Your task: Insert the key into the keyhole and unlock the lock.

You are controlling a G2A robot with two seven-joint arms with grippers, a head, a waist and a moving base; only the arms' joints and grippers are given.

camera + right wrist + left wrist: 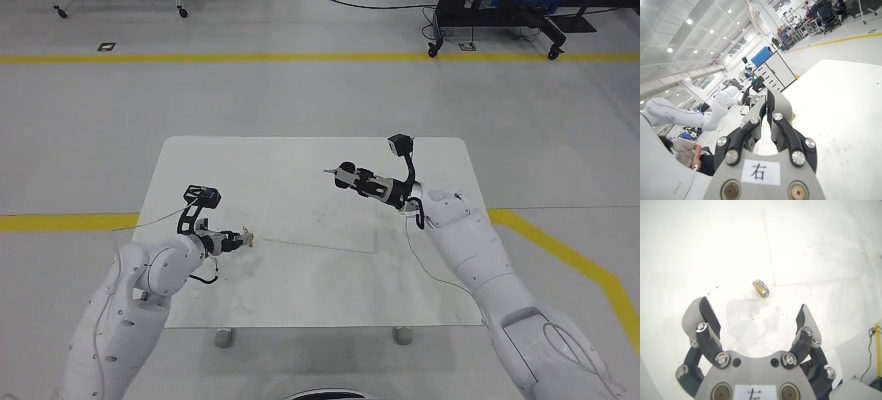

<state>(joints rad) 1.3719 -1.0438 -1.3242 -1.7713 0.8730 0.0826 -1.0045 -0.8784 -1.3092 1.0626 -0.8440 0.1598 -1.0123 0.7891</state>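
A small brass lock [761,289] with a silver face lies on the white table [300,290], on the left half. My left gripper [753,304] hovers just short of it, open, with nothing between its ribbed pads [710,313]. From above, the lock [247,238] sits right at the tip of the left gripper [236,240]. My right gripper [340,176] is held above the table's far middle, shut, with the key [327,172] showing as a thin metal tip past its fingers. In the right wrist view the right gripper [767,96] has its pads pressed together and the key is hidden.
A faint seam line [770,255] crosses the tabletop near the lock. The table's near edge [300,325] lies in front of both arms. Yellow floor tape [560,240] runs past the table on the right.
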